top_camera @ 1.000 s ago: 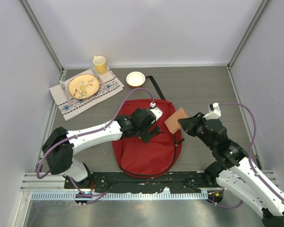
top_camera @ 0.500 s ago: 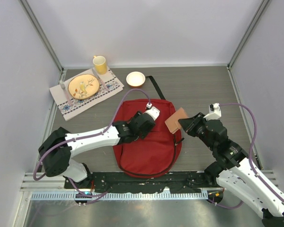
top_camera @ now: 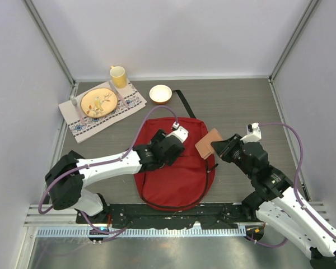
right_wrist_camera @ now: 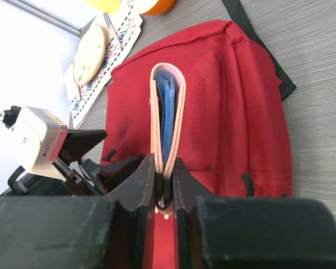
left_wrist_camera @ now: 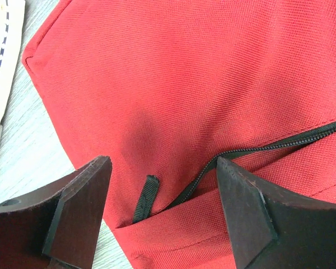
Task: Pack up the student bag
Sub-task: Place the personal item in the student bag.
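Note:
The student bag [top_camera: 173, 179] is a dark-red backpack lying flat in the middle of the table. My left gripper [top_camera: 168, 149] hangs open just over its upper part. In the left wrist view the open gripper [left_wrist_camera: 163, 163] straddles the bag's red fabric [left_wrist_camera: 213, 73], a black zipper line [left_wrist_camera: 257, 148] and a short black pull tab [left_wrist_camera: 145, 199]. My right gripper [top_camera: 219, 148] is shut on a thin tan case [top_camera: 209, 142] at the bag's right edge. In the right wrist view the gripper [right_wrist_camera: 165, 166] pinches the case [right_wrist_camera: 155, 106], blue inside, upright above the bag [right_wrist_camera: 241, 112].
A patterned placemat [top_camera: 129, 103] with a yellow plate [top_camera: 98, 102] and cutlery lies at the back left. A yellow cup [top_camera: 118, 75] and a white bowl [top_camera: 160, 93] stand behind the bag. A black strap [top_camera: 185, 103] trails from the bag's top.
My left gripper has shifted slightly left and back over the bag's upper part. The right arm and the case have not moved.

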### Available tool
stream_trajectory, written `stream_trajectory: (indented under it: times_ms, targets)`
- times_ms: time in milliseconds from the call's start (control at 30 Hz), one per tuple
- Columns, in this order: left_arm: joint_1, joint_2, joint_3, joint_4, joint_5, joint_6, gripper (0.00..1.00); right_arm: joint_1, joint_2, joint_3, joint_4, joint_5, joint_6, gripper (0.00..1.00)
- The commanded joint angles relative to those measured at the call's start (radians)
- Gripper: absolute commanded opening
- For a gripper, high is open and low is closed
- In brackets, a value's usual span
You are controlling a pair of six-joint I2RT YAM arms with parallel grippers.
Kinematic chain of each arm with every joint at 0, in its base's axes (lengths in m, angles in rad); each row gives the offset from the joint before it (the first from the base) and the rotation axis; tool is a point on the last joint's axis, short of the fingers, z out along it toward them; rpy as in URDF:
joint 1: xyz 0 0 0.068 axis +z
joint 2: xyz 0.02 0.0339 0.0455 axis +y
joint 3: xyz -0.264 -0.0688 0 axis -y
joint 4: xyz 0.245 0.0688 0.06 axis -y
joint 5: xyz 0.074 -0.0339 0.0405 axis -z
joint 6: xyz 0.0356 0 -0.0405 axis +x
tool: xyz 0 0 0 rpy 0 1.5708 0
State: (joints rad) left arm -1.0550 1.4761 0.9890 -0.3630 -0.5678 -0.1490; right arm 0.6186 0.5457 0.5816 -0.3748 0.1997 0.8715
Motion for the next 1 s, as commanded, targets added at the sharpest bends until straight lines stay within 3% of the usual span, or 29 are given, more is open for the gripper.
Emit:
stream_trajectory:
  times_ms: [0, 267, 367, 500, 633, 933, 967]
  targets:
    - [-0.013, 0.030, 0.014, 0.002, -0.064, 0.012, 0.81, -0.002, -0.001, -0.002, 0.053, 0.018, 0.011, 0.04]
    - [-0.077, 0.039, -0.007, 0.087, -0.126, 0.123, 0.84, -0.002, -0.009, -0.014, 0.053, 0.020, 0.014, 0.04]
    - [-0.106, 0.032, -0.033, 0.136, -0.145, 0.144, 0.81, -0.002, -0.015, -0.020, 0.053, 0.023, 0.015, 0.05]
    - [-0.138, 0.029, -0.056, 0.180, -0.167, 0.184, 0.62, -0.002, -0.023, -0.026, 0.053, 0.026, 0.018, 0.05]
    - [-0.155, 0.049, -0.050, 0.180, -0.159, 0.189, 0.35, -0.002, -0.020, -0.026, 0.053, 0.026, 0.018, 0.05]
    - [-0.174, 0.092, -0.009, 0.159, -0.115, 0.155, 0.00, -0.002, -0.026, -0.034, 0.050, 0.032, 0.024, 0.05]
    - [-0.174, 0.092, -0.003, 0.160, -0.106, 0.155, 0.00, -0.002, -0.029, -0.034, 0.047, 0.032, 0.026, 0.05]
